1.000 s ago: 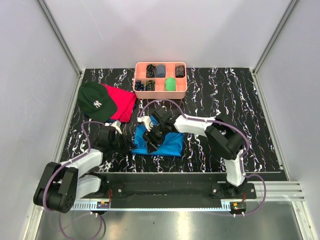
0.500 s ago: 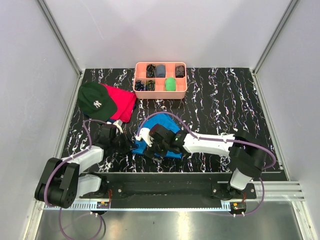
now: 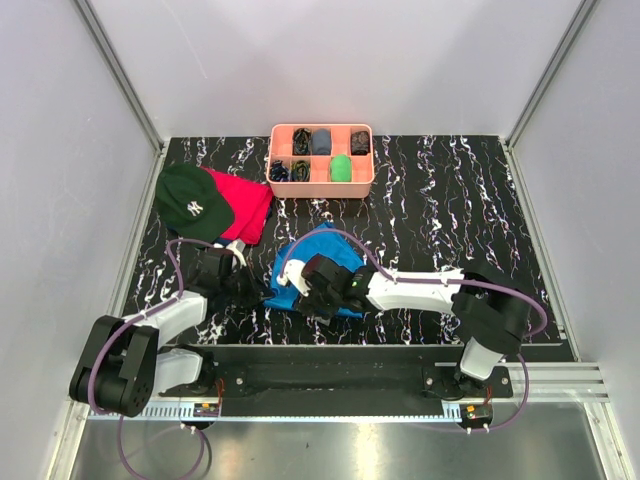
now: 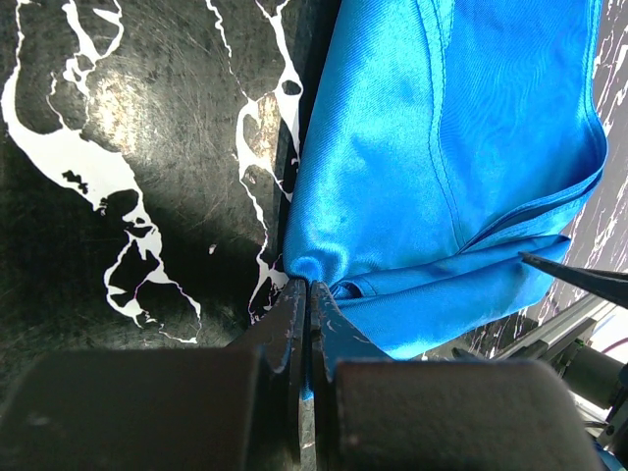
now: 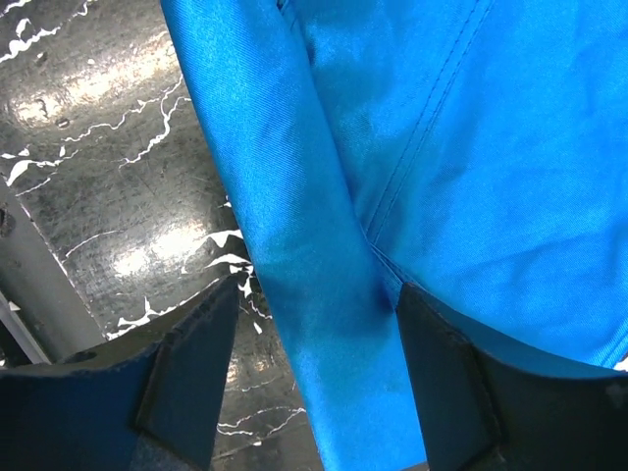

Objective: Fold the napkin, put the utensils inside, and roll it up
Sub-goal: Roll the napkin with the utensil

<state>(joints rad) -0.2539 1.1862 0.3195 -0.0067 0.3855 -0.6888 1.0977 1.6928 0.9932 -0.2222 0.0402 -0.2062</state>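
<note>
The bright blue napkin [image 3: 322, 252] lies bunched on the black marbled table, between the two grippers. My left gripper [image 3: 256, 290] is at its left corner. In the left wrist view the jaws [image 4: 309, 287] are shut on that corner of the napkin [image 4: 442, 147]. My right gripper [image 3: 312, 291] is low over the napkin's near part. In the right wrist view it [image 5: 316, 294] is open, with one finger on each side of a long fold of the napkin [image 5: 304, 245]. No utensils show clearly; they are hidden or out of view.
A pink tray [image 3: 322, 183] with several compartments of small items stands at the back. A dark green cap [image 3: 192, 203] lies on a red cloth [image 3: 248, 203] at the back left. Grey walls close in both sides.
My right gripper is still over the napkin's near part. The napkin has bunched up and shifted. The left arm has barely moved.
</note>
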